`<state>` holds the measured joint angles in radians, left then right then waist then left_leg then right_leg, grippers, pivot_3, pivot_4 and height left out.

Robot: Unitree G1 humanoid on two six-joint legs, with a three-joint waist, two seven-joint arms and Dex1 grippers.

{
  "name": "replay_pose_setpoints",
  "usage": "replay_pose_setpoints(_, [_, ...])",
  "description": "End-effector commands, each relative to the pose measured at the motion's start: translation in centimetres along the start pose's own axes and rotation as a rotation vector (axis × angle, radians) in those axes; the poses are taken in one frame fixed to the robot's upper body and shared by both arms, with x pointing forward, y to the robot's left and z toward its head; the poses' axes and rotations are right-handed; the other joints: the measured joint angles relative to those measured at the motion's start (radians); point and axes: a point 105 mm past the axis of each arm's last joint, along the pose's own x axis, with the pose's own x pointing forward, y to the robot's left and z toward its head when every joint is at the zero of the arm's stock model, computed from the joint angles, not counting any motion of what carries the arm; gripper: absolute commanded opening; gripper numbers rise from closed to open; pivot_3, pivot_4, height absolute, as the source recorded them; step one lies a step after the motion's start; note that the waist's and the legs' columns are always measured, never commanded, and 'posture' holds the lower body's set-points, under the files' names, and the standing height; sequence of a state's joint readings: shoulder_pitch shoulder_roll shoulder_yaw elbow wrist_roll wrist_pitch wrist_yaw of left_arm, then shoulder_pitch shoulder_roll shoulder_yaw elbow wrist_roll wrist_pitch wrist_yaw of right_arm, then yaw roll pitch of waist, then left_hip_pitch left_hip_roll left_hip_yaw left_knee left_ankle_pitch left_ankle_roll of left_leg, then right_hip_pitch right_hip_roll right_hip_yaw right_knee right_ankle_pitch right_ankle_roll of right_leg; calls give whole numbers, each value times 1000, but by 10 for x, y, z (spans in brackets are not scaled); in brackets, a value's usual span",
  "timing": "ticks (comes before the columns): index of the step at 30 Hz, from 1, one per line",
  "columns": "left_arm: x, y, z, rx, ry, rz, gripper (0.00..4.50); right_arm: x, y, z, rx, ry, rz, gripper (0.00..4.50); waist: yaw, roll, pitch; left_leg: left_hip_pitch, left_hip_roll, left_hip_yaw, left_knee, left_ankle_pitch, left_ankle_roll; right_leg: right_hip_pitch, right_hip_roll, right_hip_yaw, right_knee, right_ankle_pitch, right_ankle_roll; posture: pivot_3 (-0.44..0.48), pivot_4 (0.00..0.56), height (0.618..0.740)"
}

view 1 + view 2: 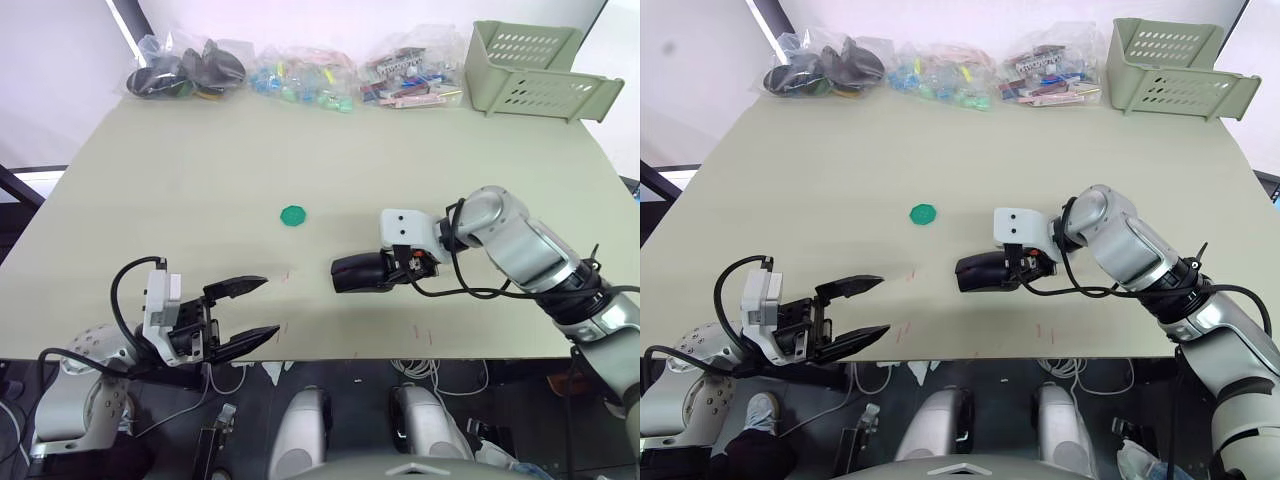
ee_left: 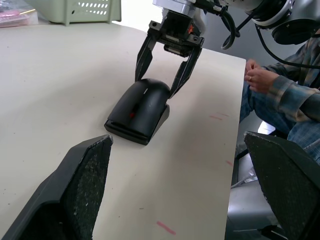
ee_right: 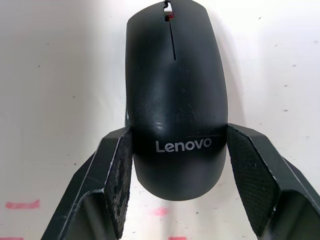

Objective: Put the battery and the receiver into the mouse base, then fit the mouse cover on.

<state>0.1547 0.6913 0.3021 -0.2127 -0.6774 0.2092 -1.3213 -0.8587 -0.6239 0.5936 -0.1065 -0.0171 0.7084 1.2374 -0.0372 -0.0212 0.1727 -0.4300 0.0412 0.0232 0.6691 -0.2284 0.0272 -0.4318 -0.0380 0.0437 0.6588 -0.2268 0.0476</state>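
Note:
The mouse cover, glossy black with white lettering, lies on top of the mouse base on the table, right of centre near the front. A red wheel shows at its far end. My right gripper straddles the cover's lettered rear end, both fingertips touching its sides. My left gripper is open and holds nothing, hovering low near the table's front edge, to the left of the mouse and pointing at it. The battery and the receiver are hidden.
A round green disc lies mid-table behind the mouse. Along the back edge sit plastic bags of parts and a pale green basket. A person's hand and plaid sleeve show beyond the table's edge.

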Motion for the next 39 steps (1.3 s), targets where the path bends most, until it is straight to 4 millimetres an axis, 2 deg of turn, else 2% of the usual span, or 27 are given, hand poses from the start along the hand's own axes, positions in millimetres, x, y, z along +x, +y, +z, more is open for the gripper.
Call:
replay_pose_setpoints(1, [0, -1, 2, 17, -6, 1, 4500, -6, -1, -2, -15, 21, -12, 2407, 0, 0, 0, 0, 0, 0, 0, 0, 0, 0, 0, 0, 0, 0, 0, 0, 150, 740])
replay_pose_setpoints(23, [3, -5, -2, 8, -2, -6, 4500, 4, -5, 9, -22, 27, -2, 2407, -3, 0, 0, 0, 0, 0, 0, 0, 0, 0, 0, 0, 0, 0, 0, 0, 150, 740])
replay_pose_setpoints(39, [3, -8, -4, 4, 1, -2, 4500, 8, -7, 8, 31, 27, 30, 2407, -5, 0, 0, 1, 0, 0, 0, 0, 0, 0, 0, 0, 0, 0, 0, 0, 150, 740])
